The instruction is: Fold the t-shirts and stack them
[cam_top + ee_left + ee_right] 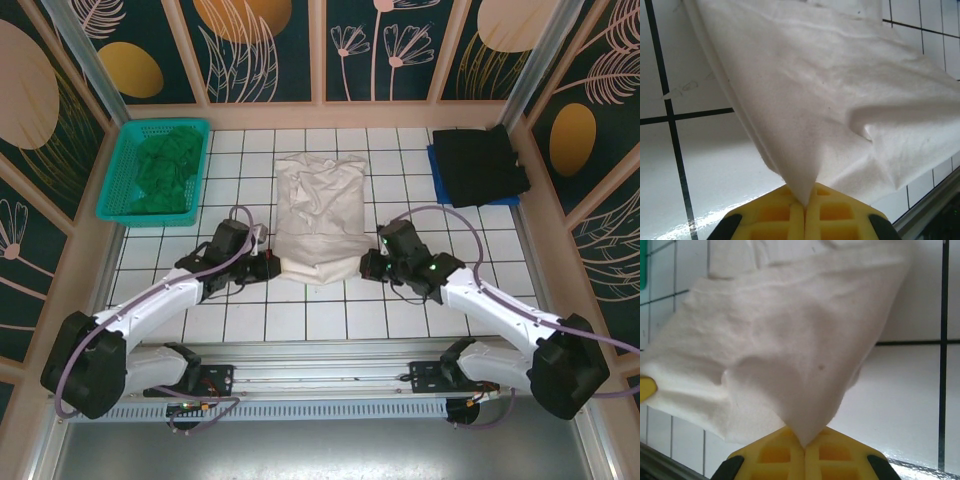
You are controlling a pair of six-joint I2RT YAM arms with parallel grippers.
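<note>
A cream-white t-shirt (320, 215) lies lengthwise on the tiled table, folded into a narrow strip. My left gripper (272, 266) is shut on its near left corner, and the cloth (830, 100) rises out of the yellow pads (790, 220) in a peak. My right gripper (366, 264) is shut on the near right corner, with the cloth (785, 350) pinched between its pads (820, 457). A folded black t-shirt (478, 164) rests at the back right. A dark green t-shirt (165, 168) lies crumpled in the teal basket (120, 212).
The teal mesh basket stands at the back left. A blue t-shirt shows under the black shirt. Patterned walls enclose the table on three sides. A metal rail (320, 352) runs along the near edge by the arm bases.
</note>
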